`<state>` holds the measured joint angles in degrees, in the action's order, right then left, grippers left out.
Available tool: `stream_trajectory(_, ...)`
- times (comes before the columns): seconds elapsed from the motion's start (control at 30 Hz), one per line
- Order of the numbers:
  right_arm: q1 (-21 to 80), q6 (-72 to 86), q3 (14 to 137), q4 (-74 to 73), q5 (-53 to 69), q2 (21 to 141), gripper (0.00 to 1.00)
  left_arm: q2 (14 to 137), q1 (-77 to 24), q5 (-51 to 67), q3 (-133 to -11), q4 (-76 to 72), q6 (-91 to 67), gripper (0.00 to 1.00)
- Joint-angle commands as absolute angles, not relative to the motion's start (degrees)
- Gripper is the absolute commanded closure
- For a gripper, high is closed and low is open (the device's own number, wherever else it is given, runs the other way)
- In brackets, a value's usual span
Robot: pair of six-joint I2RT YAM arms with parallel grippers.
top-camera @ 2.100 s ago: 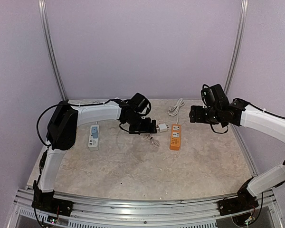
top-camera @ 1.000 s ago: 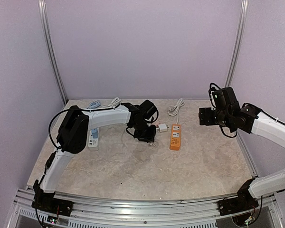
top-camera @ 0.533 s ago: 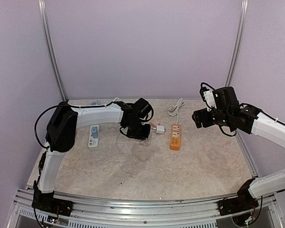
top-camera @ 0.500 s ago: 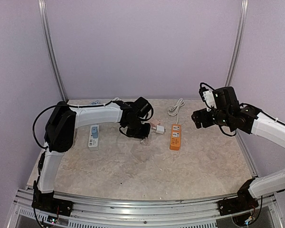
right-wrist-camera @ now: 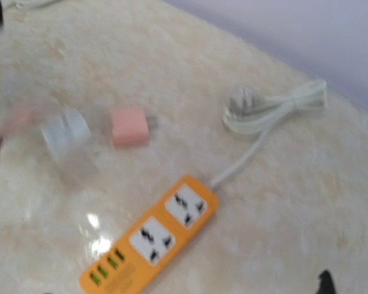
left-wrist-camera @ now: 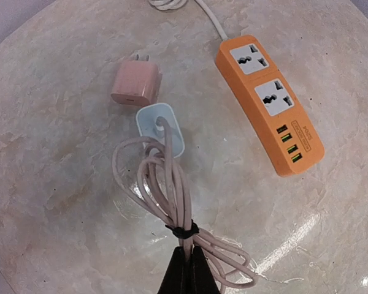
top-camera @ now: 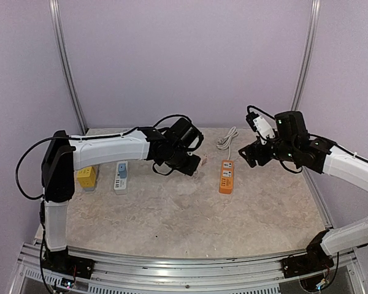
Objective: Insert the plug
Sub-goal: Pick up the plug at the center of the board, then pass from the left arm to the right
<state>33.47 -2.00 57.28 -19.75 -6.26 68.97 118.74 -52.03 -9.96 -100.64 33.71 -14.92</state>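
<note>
My left gripper (left-wrist-camera: pixel 185 251) is shut on a tied bundle of pinkish-white cable (left-wrist-camera: pixel 162 184). The cable ends in a light blue plug (left-wrist-camera: pixel 162 125), which sits just left of the orange power strip (left-wrist-camera: pixel 268 103). A pink adapter (left-wrist-camera: pixel 136 86) lies beside the plug. From above, the left gripper (top-camera: pixel 193 163) is a little left of the orange strip (top-camera: pixel 226 176). My right gripper (top-camera: pixel 251 154) hovers open and holds nothing, above and right of the strip. Its blurred wrist view shows the strip (right-wrist-camera: pixel 150 236), the adapter (right-wrist-camera: pixel 130 127) and the plug (right-wrist-camera: pixel 64 131).
The strip's white cord (top-camera: pixel 227 139) lies coiled at the back of the table. A white and blue power strip (top-camera: pixel 121 177) and a yellow block (top-camera: pixel 86 177) sit at the left. Metal posts (top-camera: pixel 67 67) and purple walls close in the table.
The left arm has stretched out and its elbow has swung left, uncovering the yellow block. Its gripper has shut on the cable bundle. The right gripper has shifted slightly left.
</note>
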Motion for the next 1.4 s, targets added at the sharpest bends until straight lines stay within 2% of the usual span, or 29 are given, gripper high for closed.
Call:
stream_trajectory(0.0,33.79,-8.57,52.72,-10.20,-1.02,69.39,0.12,113.96,-54.89,-12.08,-97.59,30.70,-7.45,1.00)
stream_trajectory(0.2,33.84,-18.82,45.25,2.21,7.68,68.69,0.15,106.61,-55.86,-7.57,-91.02,26.10,-7.13,1.00)
stream_trajectory(0.47,35.40,-18.73,51.66,-1.91,17.66,76.27,0.20,101.97,-57.49,-8.03,-89.25,26.55,-8.18,1.00)
stream_trajectory(0.7,38.31,-14.44,52.04,2.93,17.48,79.37,0.17,100.71,-58.20,-8.06,-87.95,25.73,-8.75,1.00)
stream_trajectory(1.13,41.34,-6.60,57.07,1.15,14.24,85.74,0.18,99.84,-59.47,-8.58,-87.18,24.26,-9.32,1.00)
stream_trajectory(1.37,42.29,-6.76,58.16,0.54,6.45,87.93,0.29,99.64,-59.90,-8.97,-87.26,24.26,-9.23,1.00)
